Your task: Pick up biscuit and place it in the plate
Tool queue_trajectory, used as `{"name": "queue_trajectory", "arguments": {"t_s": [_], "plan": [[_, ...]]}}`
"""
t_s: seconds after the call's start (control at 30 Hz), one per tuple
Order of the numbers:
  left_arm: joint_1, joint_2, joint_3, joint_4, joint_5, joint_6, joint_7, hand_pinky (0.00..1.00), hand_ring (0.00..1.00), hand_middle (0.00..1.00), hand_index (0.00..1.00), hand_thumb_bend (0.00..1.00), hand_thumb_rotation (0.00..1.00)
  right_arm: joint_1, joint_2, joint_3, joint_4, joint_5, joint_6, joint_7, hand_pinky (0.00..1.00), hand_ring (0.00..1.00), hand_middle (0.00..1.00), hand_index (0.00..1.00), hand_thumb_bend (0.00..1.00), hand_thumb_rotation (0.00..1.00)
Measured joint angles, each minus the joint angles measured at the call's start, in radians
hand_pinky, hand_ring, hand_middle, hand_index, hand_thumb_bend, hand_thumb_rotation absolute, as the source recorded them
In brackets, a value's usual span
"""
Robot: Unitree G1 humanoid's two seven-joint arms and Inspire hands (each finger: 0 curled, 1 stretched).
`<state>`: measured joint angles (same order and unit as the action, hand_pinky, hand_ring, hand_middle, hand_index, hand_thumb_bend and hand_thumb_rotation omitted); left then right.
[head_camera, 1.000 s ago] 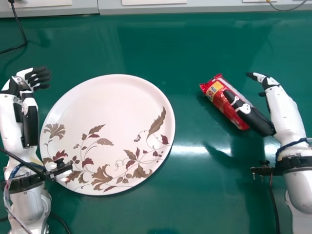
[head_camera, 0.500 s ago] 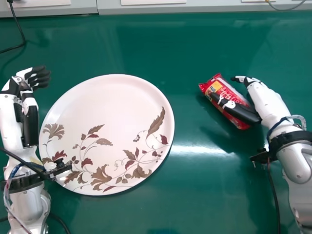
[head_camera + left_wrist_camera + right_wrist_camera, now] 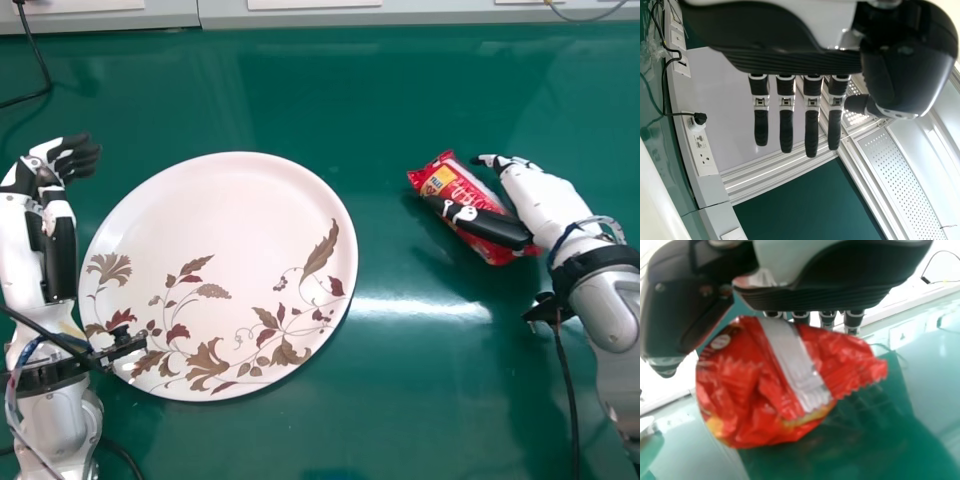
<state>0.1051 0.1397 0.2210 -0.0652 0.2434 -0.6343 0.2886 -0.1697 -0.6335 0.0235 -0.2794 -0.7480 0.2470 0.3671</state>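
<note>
On the green table, well to the right of the flowered plate, the red biscuit packet lies aslant between the thumb and fingers of the right hand. That hand is open — fingers loosely extended, thumb spread across the packet from above, nothing clasped. Whether the thumb presses on the wrapper, I cannot tell. Left of the plate is the left hand — open, fingers bent at the knuckles, holding nothing.
</note>
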Motion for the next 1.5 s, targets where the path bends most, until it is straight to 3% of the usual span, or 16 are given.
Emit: {"name": "queue_trajectory", "arguments": {"t_s": [0.47, 0.77, 0.8, 0.87, 0.9, 0.93, 1.03, 1.27, 1.5], "plan": [[0.01, -0.003, 0.0, -0.009, -0.004, 0.001, -0.003, 0.7, 0.71, 0.7, 0.73, 0.01, 0.0, -0.003, -0.09, 0.043, -0.078, -0.155, 0.064, 0.177, 0.84, 0.91, 0.93, 0.91, 1.0, 0.6], [0.028, -0.005, 0.001, -0.025, -0.024, 0.012, -0.014, 0.67, 0.7, 0.7, 0.73, 0.01, 0.0, -0.03, -0.107, 0.077, -0.089, -0.215, 0.086, 0.258, 0.84, 0.89, 0.91, 0.88, 0.99, 0.55], [0.031, -0.006, 0.001, -0.03, -0.022, 0.016, -0.014, 0.66, 0.7, 0.7, 0.73, 0.01, 0.0, -0.037, -0.107, 0.083, -0.085, -0.223, 0.09, 0.266, 0.82, 0.87, 0.89, 0.86, 0.97, 0.53], [0.033, -0.007, 0.001, -0.034, -0.021, 0.019, -0.015, 0.66, 0.7, 0.7, 0.73, 0.01, 0.0, -0.063, -0.107, 0.099, -0.067, -0.248, 0.094, 0.266, 0.58, 0.65, 0.7, 0.67, 0.89, 0.39], [0.033, -0.007, 0.001, -0.033, -0.022, 0.018, -0.015, 0.68, 0.7, 0.7, 0.73, 0.0, 0.0, -0.078, -0.107, 0.109, -0.055, -0.263, 0.094, 0.262, 0.49, 0.56, 0.64, 0.61, 0.82, 0.3], [0.033, -0.007, 0.001, -0.033, -0.023, 0.018, -0.015, 0.68, 0.71, 0.7, 0.73, 0.01, 0.0, -0.089, -0.107, 0.12, -0.041, -0.28, 0.093, 0.256, 0.4, 0.48, 0.56, 0.55, 0.68, 0.15], [0.033, -0.007, 0.001, -0.034, -0.023, 0.018, -0.016, 0.68, 0.71, 0.71, 0.73, 0.01, 0.0, -0.087, -0.083, 0.121, -0.004, -0.284, 0.078, 0.152, 0.18, 0.25, 0.41, 0.52, 0.53, 0.02], [0.046, -0.006, 0.002, -0.049, -0.022, 0.032, -0.018, 0.67, 0.71, 0.72, 0.74, 0.01, 0.0, -0.035, -0.037, 0.117, 0.078, -0.284, 0.001, -0.149, 0.04, 0.1, 0.47, 0.48, 0.52, 0.0], [0.046, -0.006, 0.003, -0.049, -0.021, 0.032, -0.018, 0.66, 0.71, 0.71, 0.74, 0.01, 0.0, -0.019, -0.037, 0.108, 0.098, -0.281, -0.03, -0.226, 0.05, 0.1, 0.38, 0.48, 0.5, 0.0]]}}
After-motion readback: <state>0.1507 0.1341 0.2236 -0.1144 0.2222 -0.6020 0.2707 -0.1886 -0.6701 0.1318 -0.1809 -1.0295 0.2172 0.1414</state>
